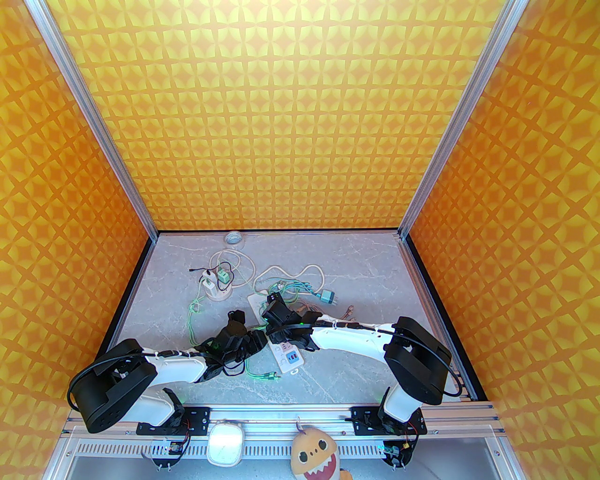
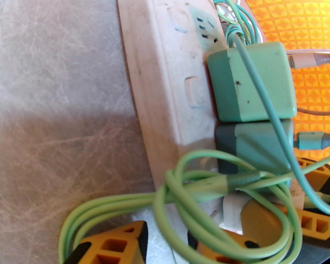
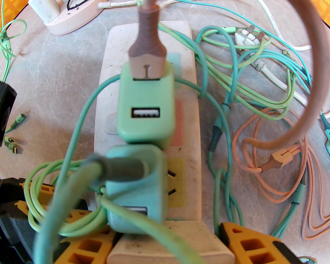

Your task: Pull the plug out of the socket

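Extraction has not begun: the teal plug (image 3: 134,185) sits with its base flush on the power strip (image 3: 190,123), about midway along it. The light green plug (image 3: 145,108) is seated just beyond, touching it.

By my reading, the step in hand is bracing the strip and taking hold of the plug. The right gripper (image 3: 159,241) straddles the strip just on the near side of the teal plug. It has one finger against each long edge and is clamped on the strip as a hold-down. The left gripper (image 2: 167,245) lies at the strip's left edge beside the teal plug, with a loop of green cable (image 2: 116,202) draped over its fingers. I cannot tell whether it is clenched on anything.

The next move likely calls for a firm pinch on the teal plug's side faces, clear of that loop. A straight pull away from the strip's face would follow, with the strip held down.

Of the strip's sockets, two are filled by the plugs, and the yellow socket (image 3: 175,180) right of the teal plug stands empty. The light green plug carries a brown connector (image 3: 147,51) in one USB port, and its other port is empty. Off the strip's far left corner, a pink round socket hub (image 3: 74,20) holds a white adapter (image 3: 45,10). Loose cables (image 3: 257,103) lie on the worktop (image 3: 51,90) to the strip's right.
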### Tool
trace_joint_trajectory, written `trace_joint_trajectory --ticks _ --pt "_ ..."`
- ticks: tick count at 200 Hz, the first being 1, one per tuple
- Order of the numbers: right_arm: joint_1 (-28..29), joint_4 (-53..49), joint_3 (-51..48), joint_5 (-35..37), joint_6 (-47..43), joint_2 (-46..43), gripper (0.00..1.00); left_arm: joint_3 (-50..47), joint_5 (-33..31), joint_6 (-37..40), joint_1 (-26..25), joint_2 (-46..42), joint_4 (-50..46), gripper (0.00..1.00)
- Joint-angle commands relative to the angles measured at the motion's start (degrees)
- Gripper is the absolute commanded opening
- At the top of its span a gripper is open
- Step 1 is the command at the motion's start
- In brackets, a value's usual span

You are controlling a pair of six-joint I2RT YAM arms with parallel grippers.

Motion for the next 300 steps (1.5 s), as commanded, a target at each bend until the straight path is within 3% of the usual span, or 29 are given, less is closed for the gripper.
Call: trace_joint_trajectory --ticks 1,26,54,229,300 --pt "0.83 1.99 1.85 -1.19 0.73 -0.79 0.51 1.13 -1.33 -0.87 -0.40 1.54 -3.57 0.31" --pt "3.31 -1.86 4.86 4.15 -1.11 0.42 0.50 1.43 -1.64 -0.87 -0.44 1.63 -4.86 0.31" --pt "5.09 -2.99 6.88 5.15 -1.83 2.81 0.50 1.64 -1.62 -0.87 -0.38 2.31 -4.87 0.31" --pt "0.29 1.68 0.50 -1.22 1.19 -7.90 0.52 1.98 -1.67 -0.52 -0.34 2.00 -6.46 0.31" --pt "-2.44 -0.13 -2.32 3.17 1.32 -14.26 0.52 4.59 -2.64 4.70 -0.36 -9.87 -16.63 0.38"
